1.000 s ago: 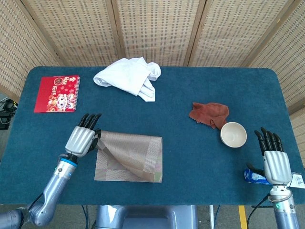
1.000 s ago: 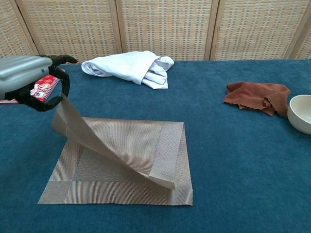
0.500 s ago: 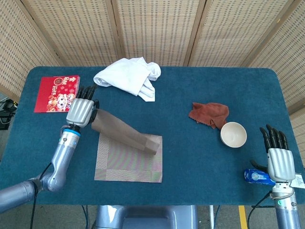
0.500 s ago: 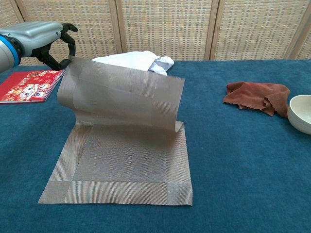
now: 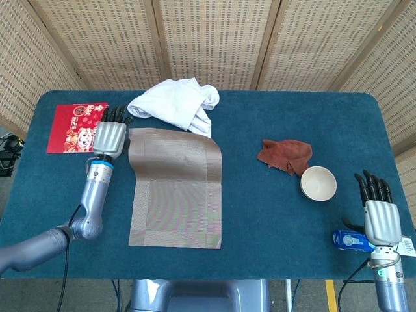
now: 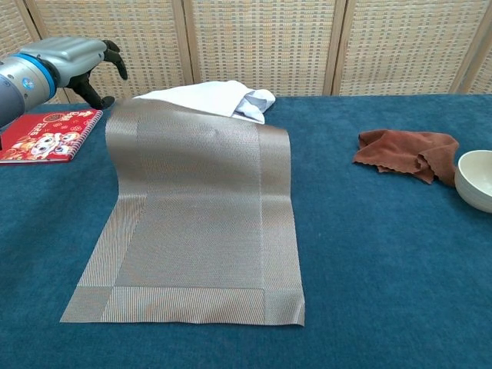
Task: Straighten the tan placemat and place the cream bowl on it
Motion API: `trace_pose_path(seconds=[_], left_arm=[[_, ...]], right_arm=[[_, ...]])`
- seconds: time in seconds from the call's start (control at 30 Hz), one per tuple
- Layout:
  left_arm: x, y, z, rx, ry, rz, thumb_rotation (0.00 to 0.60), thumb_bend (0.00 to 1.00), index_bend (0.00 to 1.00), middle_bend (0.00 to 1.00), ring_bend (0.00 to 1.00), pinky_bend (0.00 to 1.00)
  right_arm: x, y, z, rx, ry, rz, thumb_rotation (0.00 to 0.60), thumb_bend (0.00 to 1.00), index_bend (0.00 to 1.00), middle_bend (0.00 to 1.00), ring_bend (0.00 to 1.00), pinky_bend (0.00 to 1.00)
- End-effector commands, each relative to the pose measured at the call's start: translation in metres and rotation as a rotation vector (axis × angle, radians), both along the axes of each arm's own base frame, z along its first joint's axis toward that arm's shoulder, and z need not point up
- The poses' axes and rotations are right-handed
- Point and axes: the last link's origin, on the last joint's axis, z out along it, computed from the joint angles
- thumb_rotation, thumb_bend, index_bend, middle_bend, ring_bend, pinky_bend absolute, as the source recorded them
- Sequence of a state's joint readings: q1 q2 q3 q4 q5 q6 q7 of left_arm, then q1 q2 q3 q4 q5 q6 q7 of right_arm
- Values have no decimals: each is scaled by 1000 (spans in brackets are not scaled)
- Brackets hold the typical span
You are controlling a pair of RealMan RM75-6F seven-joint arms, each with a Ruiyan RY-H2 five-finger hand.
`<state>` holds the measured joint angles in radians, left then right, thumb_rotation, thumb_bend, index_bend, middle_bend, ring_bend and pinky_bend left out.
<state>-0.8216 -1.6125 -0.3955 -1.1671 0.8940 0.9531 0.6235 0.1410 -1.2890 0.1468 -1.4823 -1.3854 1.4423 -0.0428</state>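
Here the left hand point(image 6: 73, 61) has let go of the far-left corner of the woven tan placemat point(image 5: 174, 188), hovering open beside it as the mat settles flat. The round cream bowl point(image 5: 318, 183) waits at three o'clock on the bench, beside the empty, spread-fingered right hand point(image 5: 380, 218).

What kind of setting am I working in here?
Probably a staged test or lab setup rather than a home: a table with blue felt-like cover, woven folding screens close behind it, and assorted props laid out, such as a placemat, bowl and cloths.

1 placemat point(image 5: 175, 187), 1 bowl point(image 5: 318, 183), 2 cloths point(image 5: 174, 104) point(image 5: 286, 156), 1 red booklet point(image 5: 78, 127), 2 hands point(image 5: 110, 136) point(image 5: 380, 221)
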Motion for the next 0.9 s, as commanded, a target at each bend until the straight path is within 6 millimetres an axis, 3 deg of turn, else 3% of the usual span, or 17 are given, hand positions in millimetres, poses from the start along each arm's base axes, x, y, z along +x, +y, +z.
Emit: trace_pose_path(seconds=[0.03, 0.2, 0.37, 0.47, 0.57, 0.9], left_arm=[[-7, -6, 4, 9, -9, -1, 600, 285, 0, 0, 0, 0], [-23, -21, 15, 24, -39, 2, 600, 281, 0, 0, 0, 0], [-37, -49, 25, 29, -108, -10, 600, 281, 0, 0, 0, 0], [-63, -97, 35, 29, -178, 13, 600, 281, 0, 0, 0, 0], [-79, -129, 45, 29, -197, 31, 600, 281, 0, 0, 0, 0], [-123, -212, 80, 120, -215, 77, 600, 281, 0, 0, 0, 0]], right_arm=[[0, 0, -1, 4, 4, 1, 600, 235, 70, 0, 0, 51], [3, 3, -4, 22, 7, 12, 600, 235, 70, 0, 0, 51], [5, 5, -8, 46, 11, 24, 600, 234, 70, 0, 0, 51], [10, 9, -18, 97, 23, 44, 600, 230, 70, 0, 0, 51], [14, 13, -26, 127, 34, 60, 600, 229, 70, 0, 0, 51], [33, 26, -44, 208, 30, 139, 600, 224, 70, 0, 0, 50]])
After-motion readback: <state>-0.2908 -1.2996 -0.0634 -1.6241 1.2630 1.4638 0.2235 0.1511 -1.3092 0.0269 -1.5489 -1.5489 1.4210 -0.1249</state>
